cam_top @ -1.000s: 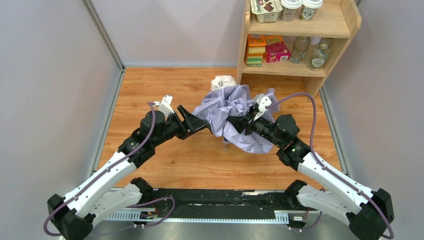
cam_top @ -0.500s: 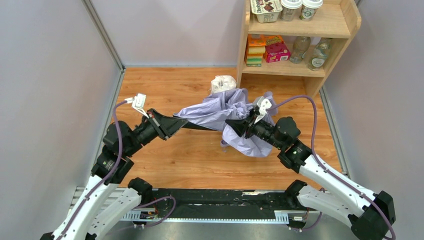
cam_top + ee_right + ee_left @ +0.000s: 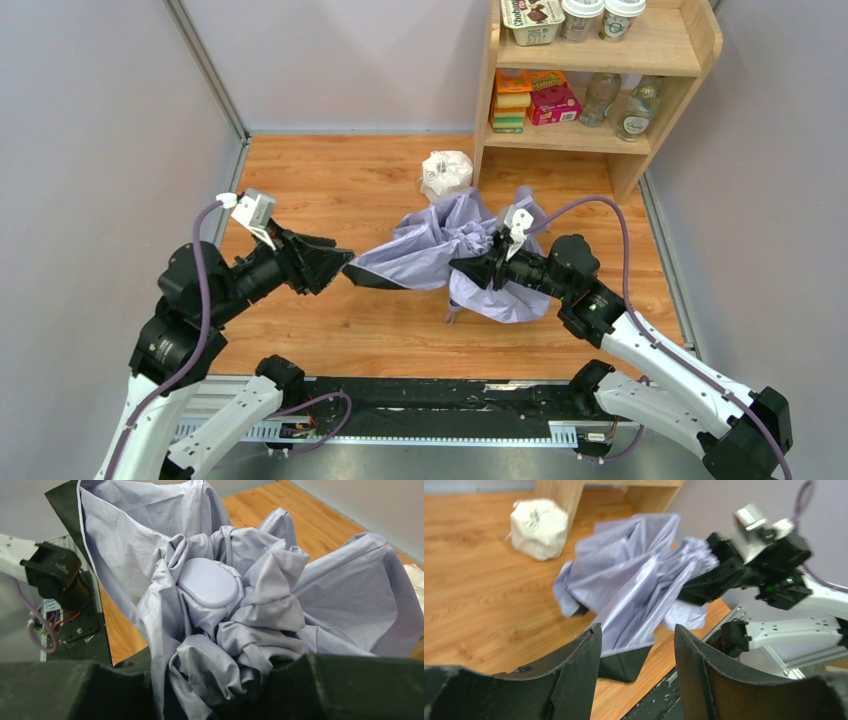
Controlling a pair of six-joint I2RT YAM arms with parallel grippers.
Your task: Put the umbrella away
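The umbrella [image 3: 430, 250] is a crumpled lavender canopy with a black underside, held up above mid-table. In the right wrist view its folds [image 3: 320, 590] bunch round an oval lavender cap [image 3: 207, 582]. My right gripper [image 3: 462, 268] is shut on that bunch, fabric packed between its fingers [image 3: 220, 680]. One canopy panel [image 3: 634, 585] stretches left, its black corner [image 3: 624, 662] lying just ahead of my left gripper [image 3: 638, 630]. The left gripper [image 3: 338, 266] stands open, with the corner near its left finger [image 3: 579, 665] but not pinched. Shaft and handle are hidden.
A white wrapped lump [image 3: 447, 172] sits behind the umbrella by the wooden shelf unit [image 3: 640, 155], which holds boxes, bottles and tubs. Grey walls enclose the wooden table [image 3: 320, 180] on three sides. A black metal rail [image 3: 440, 395] runs along the near edge.
My left arm has drawn back to the left, pulling a canopy panel out flat, and its jaws now stand open off the fabric. The right gripper keeps its hold and has shifted slightly toward the near edge.
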